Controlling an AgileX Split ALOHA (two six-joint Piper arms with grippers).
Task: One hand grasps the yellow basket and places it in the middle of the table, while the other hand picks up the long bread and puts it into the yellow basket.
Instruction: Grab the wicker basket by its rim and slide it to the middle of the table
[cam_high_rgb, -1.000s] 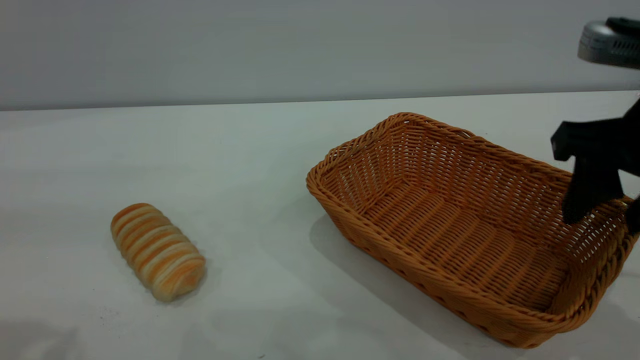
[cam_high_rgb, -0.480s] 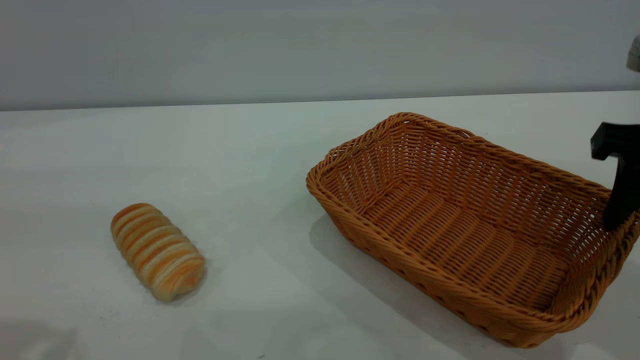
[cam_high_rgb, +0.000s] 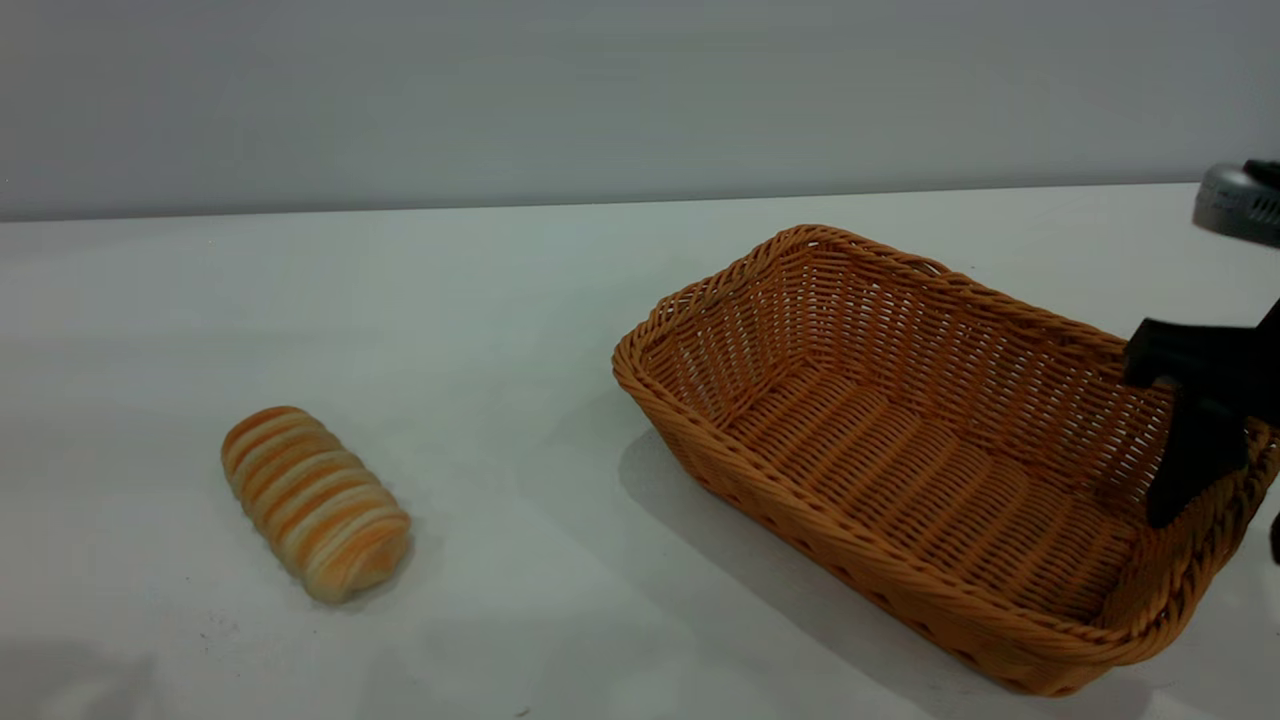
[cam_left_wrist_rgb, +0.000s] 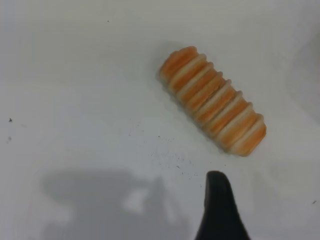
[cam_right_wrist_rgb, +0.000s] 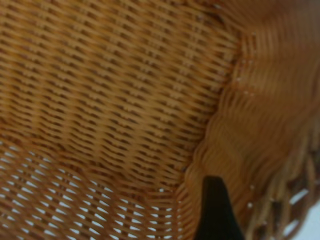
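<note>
One finger (cam_high_rgb: 1195, 465) of the right gripper (cam_high_rgb: 1235, 500) is reaching down inside the yellow basket (cam_high_rgb: 900, 450) at its right end wall, while the other is showing just outside the rim at the picture's edge, so the jaws are standing spread astride the wicker wall, not visibly pinching it. The basket is sitting at the right of the table (cam_high_rgb: 500, 300). The long bread (cam_high_rgb: 315, 502) is lying well apart at the left. Only one fingertip (cam_left_wrist_rgb: 217, 207) of the left gripper is showing near the bread (cam_left_wrist_rgb: 212, 100); its jaws' spread cannot be told.
</note>
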